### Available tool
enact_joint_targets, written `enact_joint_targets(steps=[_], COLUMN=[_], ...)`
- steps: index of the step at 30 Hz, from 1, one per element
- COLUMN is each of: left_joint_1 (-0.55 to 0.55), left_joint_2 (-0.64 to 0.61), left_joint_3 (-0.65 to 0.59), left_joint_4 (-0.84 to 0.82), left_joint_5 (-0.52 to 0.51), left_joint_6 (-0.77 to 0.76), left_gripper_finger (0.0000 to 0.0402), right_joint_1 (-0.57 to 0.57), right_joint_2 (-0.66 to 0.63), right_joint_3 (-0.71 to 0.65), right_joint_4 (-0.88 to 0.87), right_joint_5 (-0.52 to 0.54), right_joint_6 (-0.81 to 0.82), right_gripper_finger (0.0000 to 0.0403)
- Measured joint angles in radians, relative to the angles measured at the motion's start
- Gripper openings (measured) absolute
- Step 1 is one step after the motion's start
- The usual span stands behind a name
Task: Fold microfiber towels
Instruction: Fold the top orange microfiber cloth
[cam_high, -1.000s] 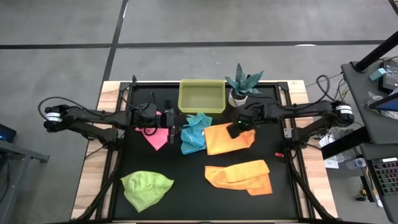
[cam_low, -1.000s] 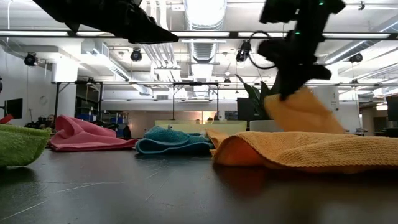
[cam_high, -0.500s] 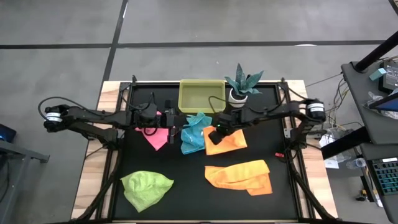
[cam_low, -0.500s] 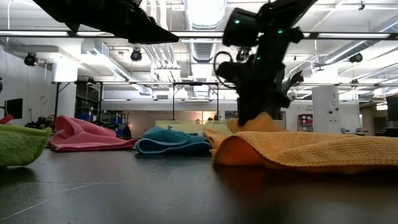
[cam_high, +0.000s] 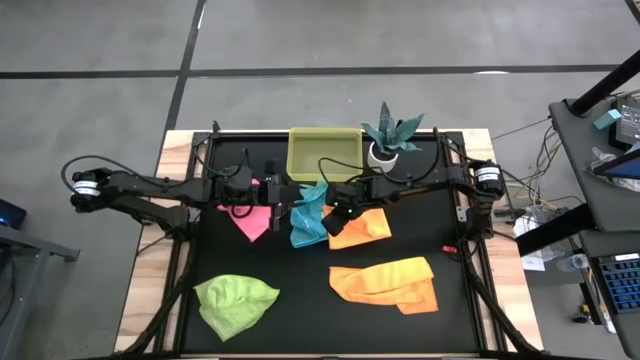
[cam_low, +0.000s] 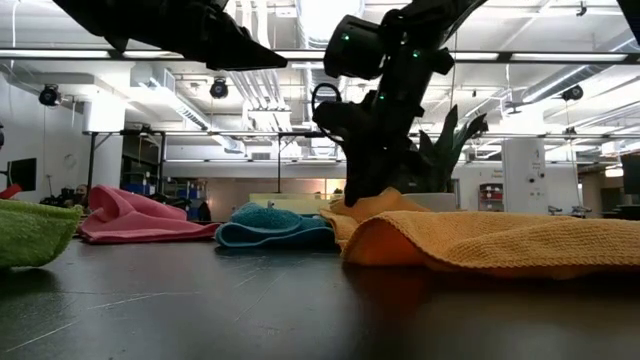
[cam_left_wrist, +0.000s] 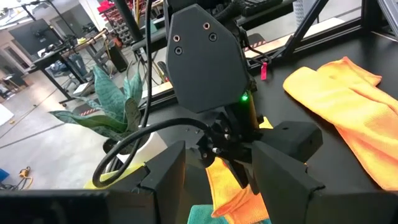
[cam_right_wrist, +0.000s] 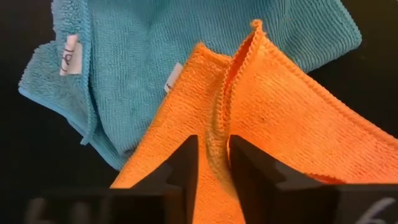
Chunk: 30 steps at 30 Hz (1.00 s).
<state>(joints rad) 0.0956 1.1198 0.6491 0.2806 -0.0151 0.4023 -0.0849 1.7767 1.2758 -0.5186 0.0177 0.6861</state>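
Two orange layers sit pinched between the right gripper fingers: the folded orange towel lies mid-table, touching the turquoise towel; the left gripper waits parted nearby.

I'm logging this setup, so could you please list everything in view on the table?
Orange towels: two; one mid-table in the right gripper, one nearer the front right.
Turquoise towel: one, centre, beside the held orange towel.
Pink towel: one, left of centre.
Green towel: one, front left.
Tray: one, yellow, back centre.
Plant: one, teal, white pot, back, right of the tray.
Left gripper: open, above the turquoise towel.
Right gripper: pinching an orange towel's edge.
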Motion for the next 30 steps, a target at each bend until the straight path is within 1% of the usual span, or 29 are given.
enact_joint_targets(steps=[4,7,12,16,22,27,30], left_joint_1=[0.0,0.0,0.0,0.0,0.0,0.0,0.0], left_joint_2=[0.0,0.0,0.0,0.0,0.0,0.0,0.0], left_joint_3=[-0.001,-0.001,-0.001,-0.001,-0.001,-0.001,-0.001], left_joint_4=[0.0,0.0,0.0,-0.001,-0.002,-0.001,-0.001], left_joint_5=[0.0,0.0,0.0,0.0,0.0,0.0,0.0], left_joint_6=[0.0,0.001,0.001,0.003,0.004,0.004,0.004], left_gripper_finger=[0.0171,0.0171,0.0171,0.0171,0.0171,0.0171,0.0171], right_joint_1=[0.0,0.007,0.03,0.034,0.033,0.03,0.023], right_joint_2=[-0.004,-0.019,-0.061,-0.11,-0.174,-0.221,-0.237], right_joint_3=[0.0,0.002,0.008,0.007,-0.02,-0.09,-0.154], right_joint_4=[-0.002,-0.006,-0.024,-0.079,-0.147,-0.17,-0.136], right_joint_5=[-0.001,-0.024,-0.045,-0.034,0.074,0.138,0.141], right_joint_6=[-0.002,-0.004,-0.05,-0.101,-0.124,-0.14,-0.142], right_gripper_finger=[0.0133,0.0162,0.0194,0.02,0.0201,0.0201,0.0201])
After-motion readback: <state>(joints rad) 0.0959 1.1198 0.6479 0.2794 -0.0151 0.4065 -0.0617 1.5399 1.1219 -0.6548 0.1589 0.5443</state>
